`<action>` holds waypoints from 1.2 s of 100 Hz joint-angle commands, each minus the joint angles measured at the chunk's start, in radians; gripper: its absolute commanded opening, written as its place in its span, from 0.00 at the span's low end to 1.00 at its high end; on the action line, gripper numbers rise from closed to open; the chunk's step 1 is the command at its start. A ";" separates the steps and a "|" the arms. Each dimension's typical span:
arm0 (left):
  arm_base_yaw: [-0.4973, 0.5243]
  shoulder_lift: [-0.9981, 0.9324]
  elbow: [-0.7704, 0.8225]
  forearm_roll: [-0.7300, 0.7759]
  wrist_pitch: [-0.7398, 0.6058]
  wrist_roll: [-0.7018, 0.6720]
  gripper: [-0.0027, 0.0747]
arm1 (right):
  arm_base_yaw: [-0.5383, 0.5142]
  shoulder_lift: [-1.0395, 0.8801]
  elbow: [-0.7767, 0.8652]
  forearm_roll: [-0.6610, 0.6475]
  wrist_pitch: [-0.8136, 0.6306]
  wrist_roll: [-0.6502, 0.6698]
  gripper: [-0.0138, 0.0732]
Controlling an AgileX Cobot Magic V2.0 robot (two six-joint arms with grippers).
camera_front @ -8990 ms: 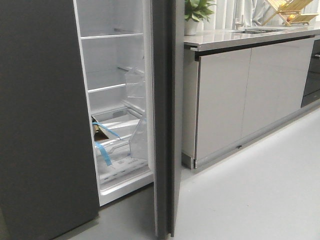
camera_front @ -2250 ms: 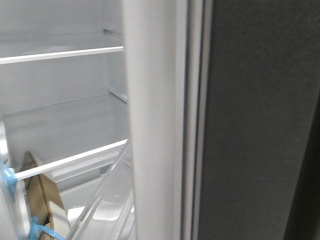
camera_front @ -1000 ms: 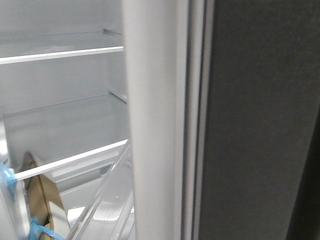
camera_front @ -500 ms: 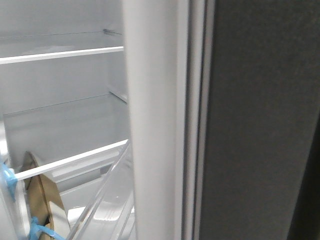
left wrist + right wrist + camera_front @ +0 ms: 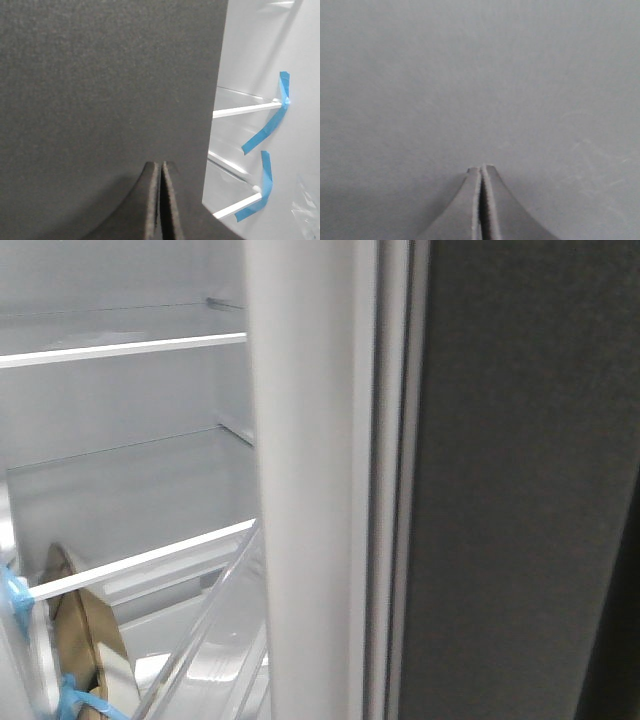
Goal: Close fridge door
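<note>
The fridge door stands open, edge-on and very close in the front view: its white inner lining (image 5: 310, 490), pale edge seal (image 5: 395, 490) and matte dark grey outer face (image 5: 510, 490). A clear door bin (image 5: 215, 640) shows low beside the lining. My right gripper (image 5: 482, 167) is shut and empty, tips right at a plain matte grey surface (image 5: 480, 75) that fills its view. My left gripper (image 5: 161, 164) is shut and empty, tips in front of the other dark grey panel (image 5: 100, 85). Neither gripper shows in the front view.
The fridge interior lies left of the door, with white-edged glass shelves (image 5: 120, 348) and a brown cardboard piece (image 5: 85, 640) held with blue tape (image 5: 15, 590). The left wrist view shows shelves and blue tape strips (image 5: 272, 120) past the dark panel's edge.
Nine seconds ago the front view stood well back from the fridge and cabinets; now it is close up against the door's edge. Over the last two seconds nothing has visibly moved.
</note>
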State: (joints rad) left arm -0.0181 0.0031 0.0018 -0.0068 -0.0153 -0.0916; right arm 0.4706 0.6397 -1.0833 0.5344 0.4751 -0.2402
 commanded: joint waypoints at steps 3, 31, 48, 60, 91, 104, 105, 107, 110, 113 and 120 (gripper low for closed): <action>-0.005 0.019 0.028 -0.002 -0.077 -0.003 0.01 | 0.023 0.025 -0.020 0.021 -0.082 -0.023 0.07; -0.005 0.019 0.028 -0.002 -0.077 -0.003 0.01 | 0.102 0.055 -0.020 0.015 -0.104 -0.061 0.07; -0.005 0.019 0.028 -0.002 -0.077 -0.003 0.01 | 0.104 0.116 -0.022 0.032 -0.130 -0.061 0.07; -0.005 0.019 0.028 -0.002 -0.077 -0.003 0.01 | 0.104 0.170 -0.022 0.062 -0.165 -0.061 0.07; -0.005 0.019 0.028 -0.002 -0.077 -0.003 0.01 | 0.128 0.313 -0.026 0.078 -0.246 -0.061 0.07; -0.005 0.019 0.028 -0.002 -0.077 -0.003 0.01 | 0.185 0.367 -0.026 0.060 -0.344 -0.061 0.07; -0.005 0.019 0.028 -0.002 -0.077 -0.003 0.01 | 0.188 0.369 -0.026 0.059 -0.350 -0.061 0.07; -0.005 0.019 0.028 -0.002 -0.077 -0.003 0.01 | 0.197 0.376 -0.026 0.057 -0.365 -0.061 0.07; -0.005 0.019 0.028 -0.002 -0.077 -0.003 0.01 | 0.207 0.386 -0.026 0.052 -0.389 -0.061 0.07; -0.005 0.019 0.028 -0.002 -0.077 -0.003 0.01 | 0.217 0.397 -0.026 0.050 -0.405 -0.061 0.07; -0.005 0.019 0.028 -0.002 -0.077 -0.003 0.01 | 0.230 0.421 -0.028 0.051 -0.425 -0.061 0.07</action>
State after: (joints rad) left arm -0.0181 0.0031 0.0018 -0.0068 -0.0153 -0.0916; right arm 0.6861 1.0490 -1.0791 0.5902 0.1600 -0.2925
